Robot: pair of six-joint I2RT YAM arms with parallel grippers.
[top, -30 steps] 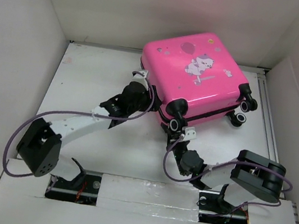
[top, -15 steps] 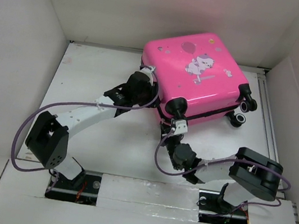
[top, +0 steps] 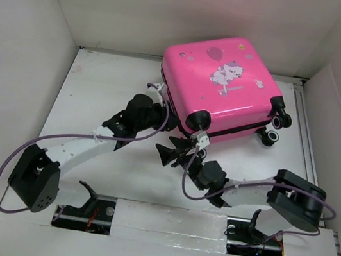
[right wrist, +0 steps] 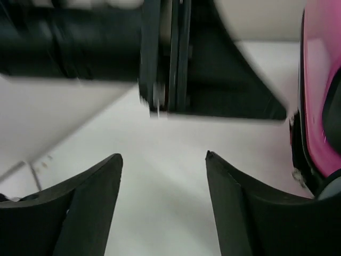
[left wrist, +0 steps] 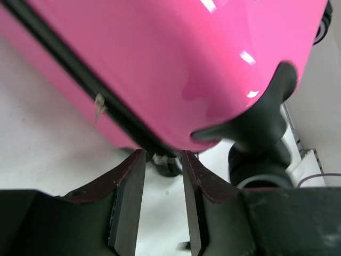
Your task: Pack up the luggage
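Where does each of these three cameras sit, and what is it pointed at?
Top external: above and behind the arms, looking down on the table; both arms and the luggage show.
Left wrist: on the left gripper, aimed at the luggage's black seam; its two fingers show.
Right wrist: on the right gripper, looking across the table at the left arm; its fingers show.
Shared: the luggage, in all three.

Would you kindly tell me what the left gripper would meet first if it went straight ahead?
Most likely the luggage: the left gripper aims its open fingers at the black seam beside a wheel. It seems close, though depth is unclear.
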